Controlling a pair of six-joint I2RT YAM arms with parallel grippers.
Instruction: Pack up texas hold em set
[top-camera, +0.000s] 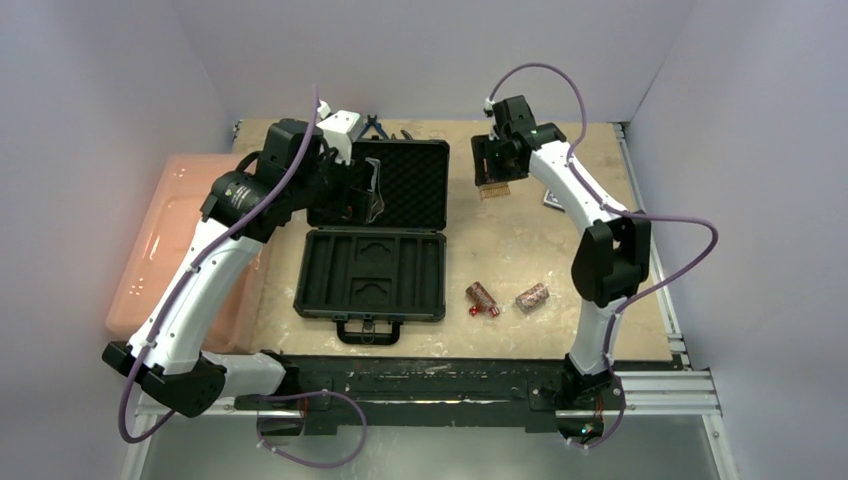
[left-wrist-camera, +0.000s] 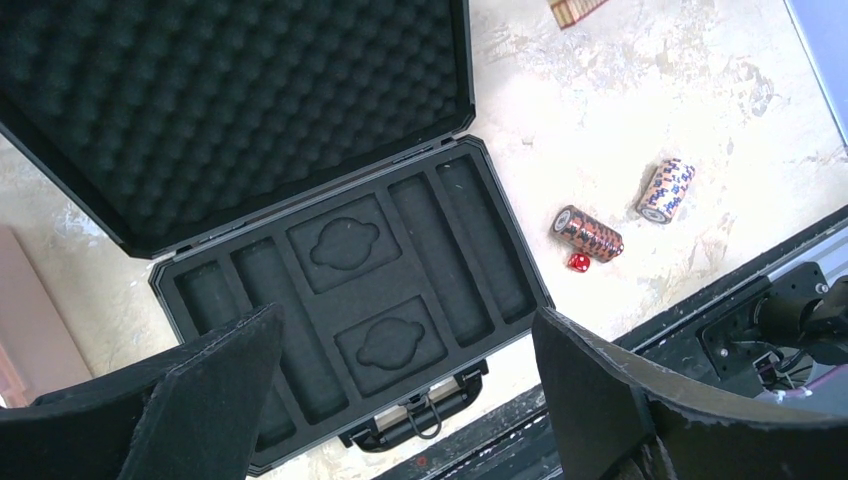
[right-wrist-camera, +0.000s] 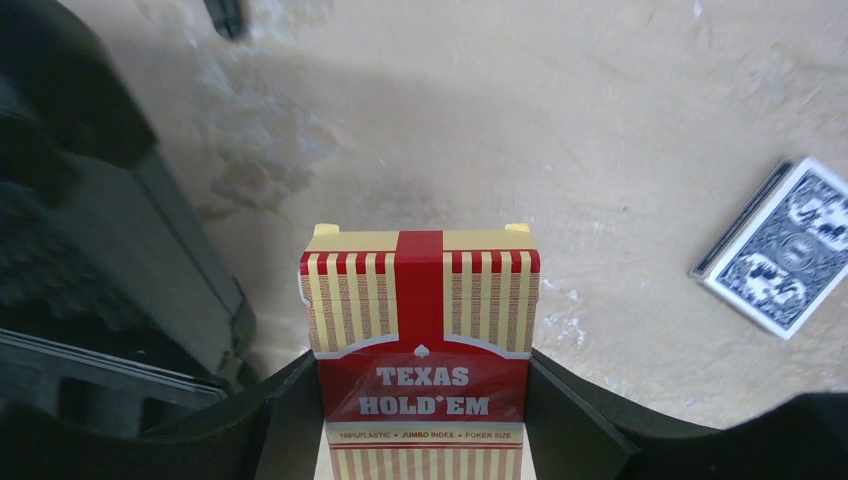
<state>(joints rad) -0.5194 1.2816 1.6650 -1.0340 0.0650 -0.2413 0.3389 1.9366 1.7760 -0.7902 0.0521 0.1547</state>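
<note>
Desk (top-camera: 520, 240): a pale beige board, mottled and scuffed with whitish patches; sits in a booth closed in by plain lavender-grey walls (top-camera: 430, 50) at the back and both sides; ends at the near edge in a black and silver metal rail (top-camera: 660, 385) behind the two arm bases.

Black case (top-camera: 370, 272): lies open left of the desk's middle, handle toward the arms; egg-crate foam lid laid back behind the base; long slots and two shaped pockets cut into the base foam.

Left gripper (left-wrist-camera: 405, 320): hangs above the case, fingers spread wide, nothing between them.

Right gripper (right-wrist-camera: 420, 420): sits over the far part of the desk, just right of the lid; clamps the red card deck (right-wrist-camera: 420, 300) by its two sides, the "TEXAS HOLD'EM" face toward the wrist camera; the deck is clear of the desk.

Blue card deck (right-wrist-camera: 775, 250): lies flat on the desk to the right of the red one, apart from it.

Left chip roll (top-camera: 482, 296) and right chip roll (top-camera: 532, 297): lie on their sides right of the case base, near each other; red dice (top-camera: 473, 311) just beside the left roll.

Pink bin (top-camera: 165, 240): translucent, along the desk's left edge under the left arm.

Pliers (top-camera: 375, 127): at the far edge, behind the lid.
</note>
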